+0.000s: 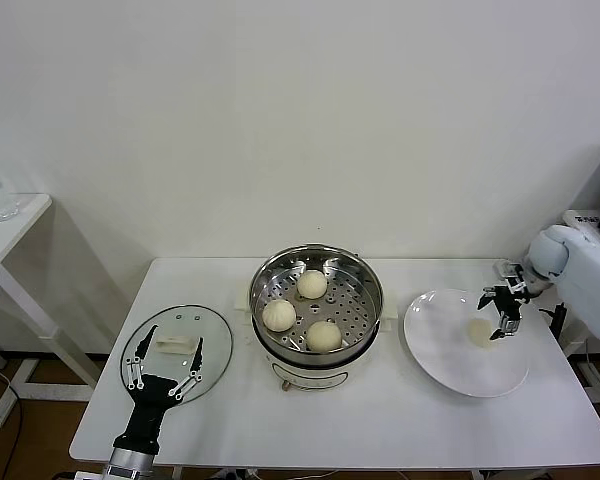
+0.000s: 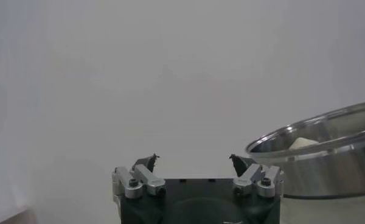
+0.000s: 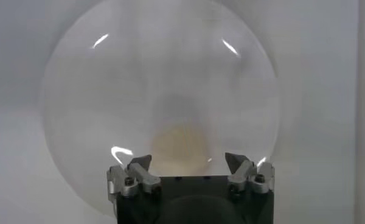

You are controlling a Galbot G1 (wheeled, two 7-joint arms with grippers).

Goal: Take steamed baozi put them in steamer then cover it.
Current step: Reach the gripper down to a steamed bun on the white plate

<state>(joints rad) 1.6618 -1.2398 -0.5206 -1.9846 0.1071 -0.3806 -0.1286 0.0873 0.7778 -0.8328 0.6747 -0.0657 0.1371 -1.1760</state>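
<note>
One baozi left on the plate — the right claw (image 1: pixel 501 312), at the right of the head view, hangs spread and empty just over that last baozi (image 1: pixel 479 331) on the white plate (image 1: pixel 440 350). Three baozi (image 1: pixel 312 284) already sit in the steamer (image 1: pixel 365 290), centre frame. Left claw (image 1: pixel 164 368), lower left, is spread, empty — poised at the cover (image 1: pixel 215 345) lying flat on the tabletop (image 1: pixel 380 420). Remaining, by my reading: fourth bun in, then cover on.
</note>
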